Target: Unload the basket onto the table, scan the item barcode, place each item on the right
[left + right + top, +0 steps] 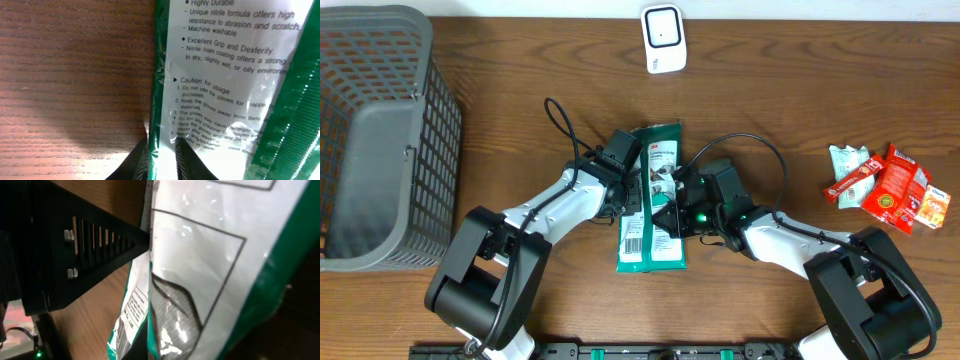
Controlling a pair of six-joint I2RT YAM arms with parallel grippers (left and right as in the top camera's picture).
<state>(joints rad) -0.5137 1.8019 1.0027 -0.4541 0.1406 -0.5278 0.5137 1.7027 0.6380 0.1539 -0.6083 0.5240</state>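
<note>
Green and white, the glove pack [653, 200] is over the wooden surface [520, 60], near the white scanner [663, 38], on my side of it. My left end effector [632, 195] is at the pack's left edge, narrowly open. My right end effector [672, 205] is clamped tight on its middle seam. A grey basket [380, 140] stands far left of the scanner, and snack packets [888, 185] lie far right.

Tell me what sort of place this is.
Probably a mock shop checkout on a wooden table: a grey shopping basket, a white scanner-like device, and packaged goods, namely a glove pack and snack packets.
</note>
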